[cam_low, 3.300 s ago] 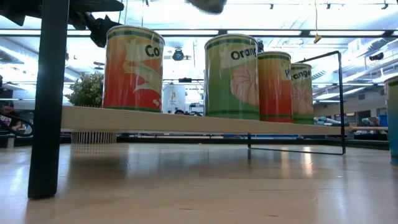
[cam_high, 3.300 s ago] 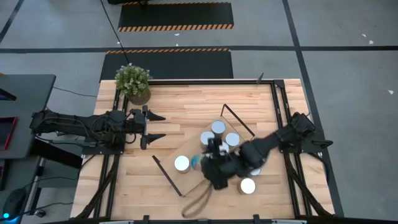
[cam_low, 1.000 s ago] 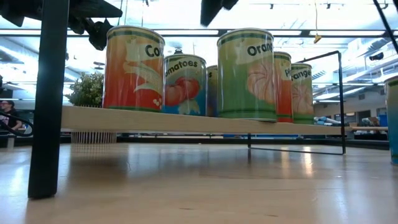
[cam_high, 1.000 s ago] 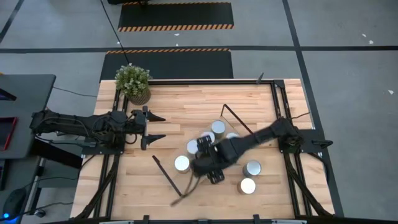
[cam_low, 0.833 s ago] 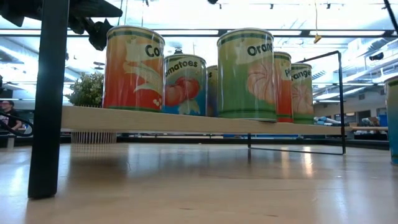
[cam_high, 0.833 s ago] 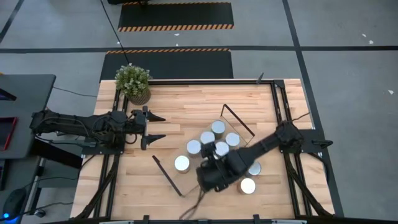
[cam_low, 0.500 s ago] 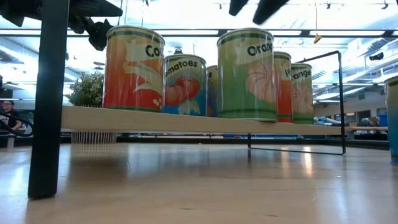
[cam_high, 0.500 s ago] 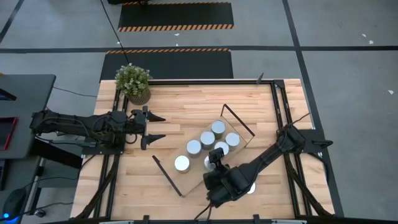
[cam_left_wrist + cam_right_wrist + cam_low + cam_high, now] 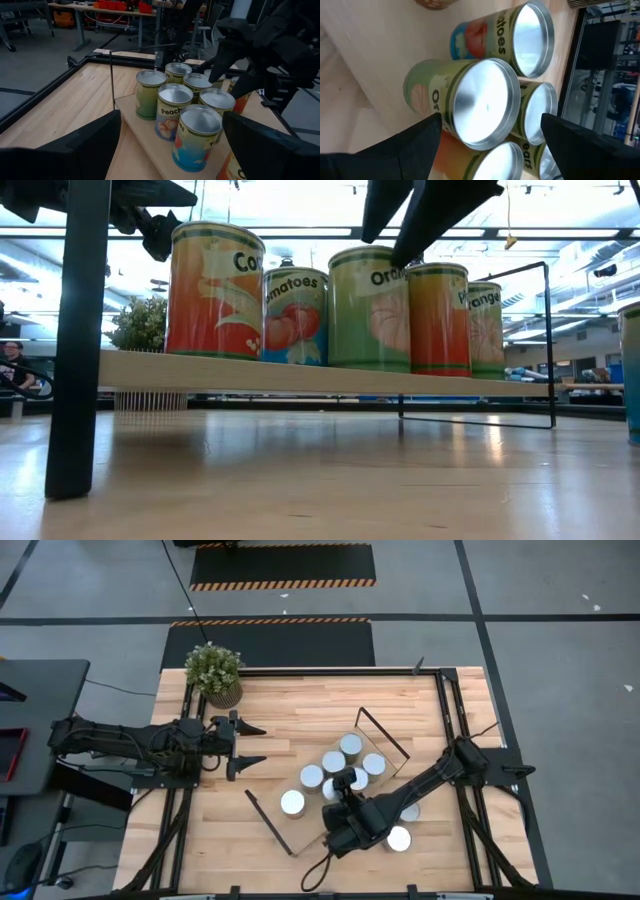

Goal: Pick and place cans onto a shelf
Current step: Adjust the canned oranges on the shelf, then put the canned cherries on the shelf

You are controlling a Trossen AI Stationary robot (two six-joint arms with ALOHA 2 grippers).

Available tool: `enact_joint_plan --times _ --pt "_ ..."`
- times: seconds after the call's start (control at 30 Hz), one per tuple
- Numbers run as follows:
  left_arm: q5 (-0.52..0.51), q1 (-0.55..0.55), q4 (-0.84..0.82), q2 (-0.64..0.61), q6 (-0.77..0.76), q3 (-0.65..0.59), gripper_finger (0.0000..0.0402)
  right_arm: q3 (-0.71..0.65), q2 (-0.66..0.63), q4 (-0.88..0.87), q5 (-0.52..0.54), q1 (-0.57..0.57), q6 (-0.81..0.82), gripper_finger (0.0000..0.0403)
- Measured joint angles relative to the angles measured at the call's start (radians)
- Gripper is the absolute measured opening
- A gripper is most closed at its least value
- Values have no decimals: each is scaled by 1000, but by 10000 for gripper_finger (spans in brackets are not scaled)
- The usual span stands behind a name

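Observation:
The shelf (image 9: 300,830) lies slantwise on the table and bears several cans. In the low view they stand in a row: a red one (image 9: 215,290), a tomato can (image 9: 297,315), a green orange-labelled can (image 9: 370,305), an orange-red can and another green one. My right gripper (image 9: 345,780) reaches down over the row from the near side and is open over the green can (image 9: 480,102). My left gripper (image 9: 262,744) hangs open at the table's left, clear of everything; the cans (image 9: 172,107) show ahead of it. My right gripper has its two fingers open at the green can's rim, not holding it. The fingers (image 9: 385,215) slant down from the table's near side. The can stands upright on the shelf board.
Two more cans (image 9: 398,838) (image 9: 410,810) stand on the table right of the shelf, one half under my right arm. A potted plant (image 9: 213,672) sits at the far left corner. Black wire frames (image 9: 385,735) close the shelf's ends. Bare wood lies along the far edge.
My right gripper has drawn back toward the near edge, then come forward, tipped downward and sunk over the green can. The can has slid back on the shelf, away from the low camera, and now stands close beside the orange-red can.

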Motion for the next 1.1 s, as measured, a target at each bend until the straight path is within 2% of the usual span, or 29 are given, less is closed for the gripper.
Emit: enact_joint_plan --times 0.2,0.37,0.53,0.7,0.83,1.0,1.1 --pt "0 0 -1 0 0 0 355 67 0 -73 -12 9 42 348" --pt "0 0 -2 0 0 0 355 86 -72 -157 -174 17 216 348" --pt "0 0 -2 0 0 0 355 28 -182 -189 -182 80 416 348" --pt "0 0 -2 0 0 0 355 -136 -312 -209 -210 141 715 348" --pt "0 0 -2 0 -5 0 355 -318 -424 -199 -320 162 930 348" --pt "0 0 -2 0 -10 0 355 -540 -573 -82 -379 167 1097 348" --pt "0 0 -2 0 -25 0 355 -645 -637 -47 -496 167 1121 348"
